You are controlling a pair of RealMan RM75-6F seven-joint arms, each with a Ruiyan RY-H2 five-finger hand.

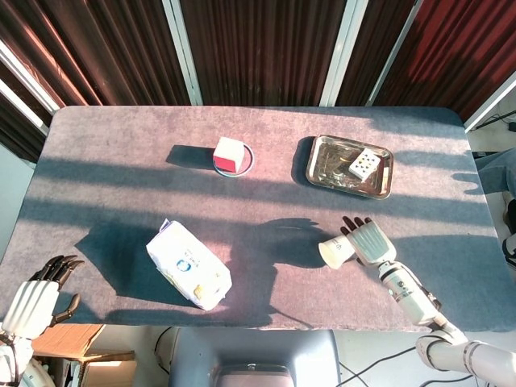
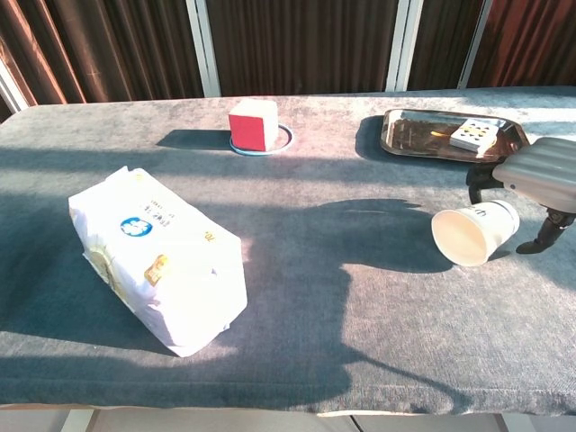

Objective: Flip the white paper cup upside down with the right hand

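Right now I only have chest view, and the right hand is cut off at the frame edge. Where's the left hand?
Observer: Head view shows the left hand over the table's near left corner, holding nothing.
Operator: How does the right arm come in?
Observer: The forearm crosses the near edge on the right and angles up-left. The right hand is over the cup's base end.
Operator: Cup heading from above?
Observer: It lies on its side, mouth pointing left and slightly toward the near edge. The tray sits apart, farther back.
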